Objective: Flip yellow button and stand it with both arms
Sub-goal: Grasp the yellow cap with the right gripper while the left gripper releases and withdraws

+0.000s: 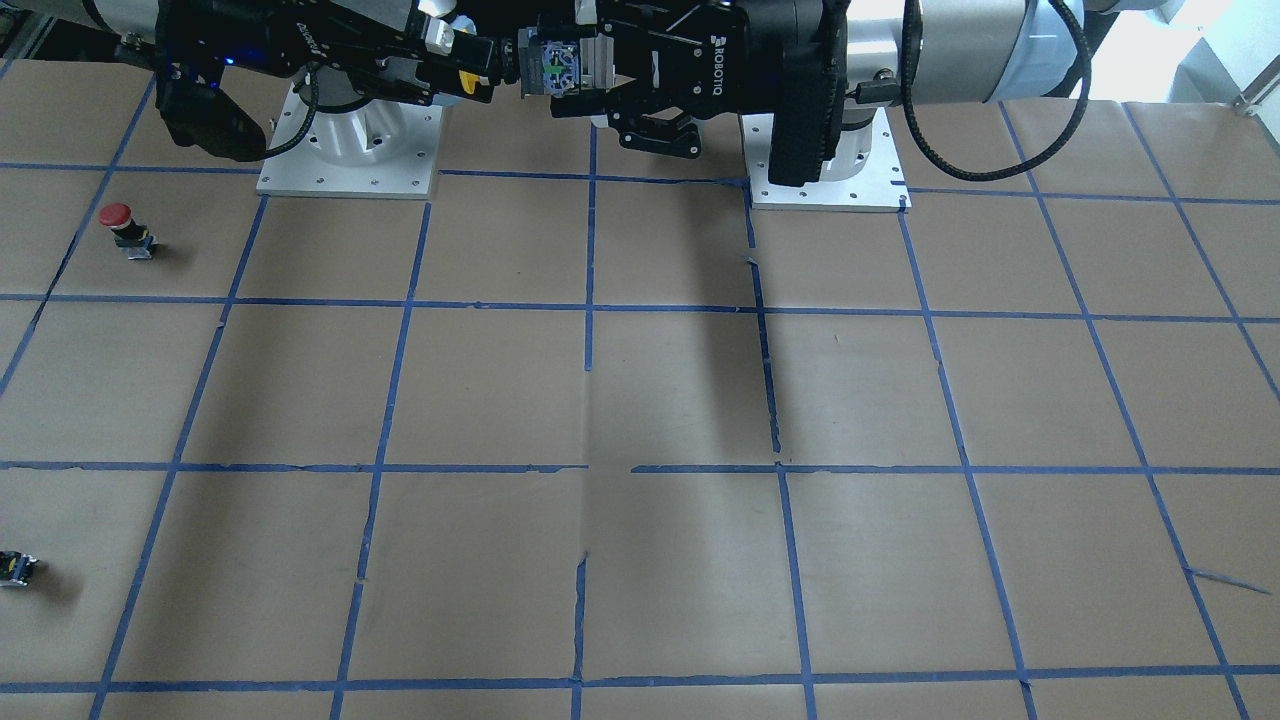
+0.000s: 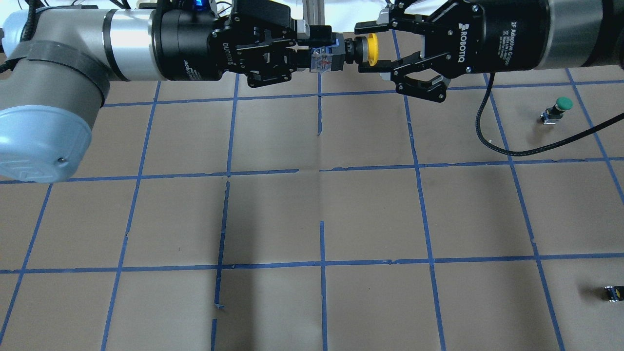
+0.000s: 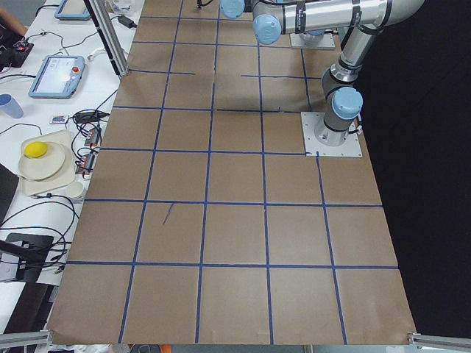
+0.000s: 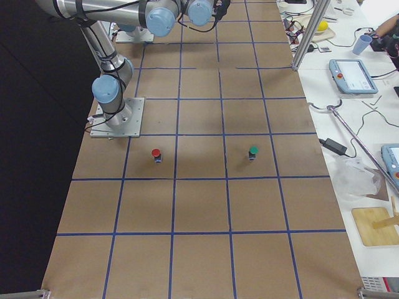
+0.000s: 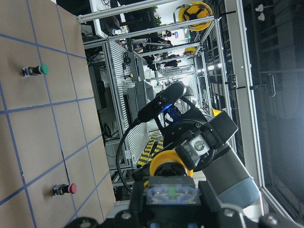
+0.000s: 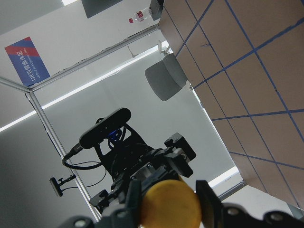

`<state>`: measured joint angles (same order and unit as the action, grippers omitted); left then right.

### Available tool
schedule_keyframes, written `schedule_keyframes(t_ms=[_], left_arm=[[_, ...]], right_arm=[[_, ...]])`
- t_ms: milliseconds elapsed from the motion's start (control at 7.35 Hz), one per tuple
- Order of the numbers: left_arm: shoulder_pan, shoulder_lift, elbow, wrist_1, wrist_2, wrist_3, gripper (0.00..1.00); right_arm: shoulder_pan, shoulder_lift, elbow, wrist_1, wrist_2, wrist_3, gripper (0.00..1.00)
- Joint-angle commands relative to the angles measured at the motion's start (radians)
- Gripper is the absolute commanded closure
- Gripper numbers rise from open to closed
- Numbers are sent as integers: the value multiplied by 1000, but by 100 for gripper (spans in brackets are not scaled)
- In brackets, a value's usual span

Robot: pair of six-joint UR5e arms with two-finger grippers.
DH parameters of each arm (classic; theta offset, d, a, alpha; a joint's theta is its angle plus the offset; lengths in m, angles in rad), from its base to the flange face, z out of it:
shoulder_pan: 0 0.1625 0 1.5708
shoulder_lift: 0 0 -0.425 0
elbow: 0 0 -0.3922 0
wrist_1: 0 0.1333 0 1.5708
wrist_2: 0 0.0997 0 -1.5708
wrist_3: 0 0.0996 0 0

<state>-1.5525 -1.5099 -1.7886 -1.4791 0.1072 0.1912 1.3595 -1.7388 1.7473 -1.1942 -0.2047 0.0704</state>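
Observation:
The yellow button is held level in the air at the table's far edge, between the two arms. My left gripper is shut on its black and clear body, with the cap pointing at the right arm. My right gripper is shut on the yellow cap, one finger on each side of it. The front view shows the body in the left gripper and a bit of yellow at the right gripper. The cap fills the bottom of the right wrist view and shows in the left wrist view.
A red-capped button and a green-capped button stand on the brown, blue-taped table on the robot's right side. The right arm's cable hangs over the table.

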Motion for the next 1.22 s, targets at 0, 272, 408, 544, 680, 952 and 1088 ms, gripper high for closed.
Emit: schedule_keyframes(t_ms=[0,272,408,544,680,952,1088], left_arm=[[0,5,3,0,3,-13,6],[15,8,9,2,156,-16,6],[28,10,9,2,252,-12,6],[31,5,15,2,347,-16,5],[40,14,21,-3,386,-18,5],[78,13,25,-1,512,-15,5],[77,1,34,-1,616,-15,5]], right_arm=[[0,-2,-2,-1,1,2,73],[-25,1,-17,-22,-16,0,73],[-69,1,-43,-44,-98,-3,73],[-97,-1,-49,-103,-172,-6,73],[-97,-4,-42,-230,-372,-14,73],[-96,-11,-35,-263,-586,-129,75],[-94,-10,-22,-280,-740,-300,76]])
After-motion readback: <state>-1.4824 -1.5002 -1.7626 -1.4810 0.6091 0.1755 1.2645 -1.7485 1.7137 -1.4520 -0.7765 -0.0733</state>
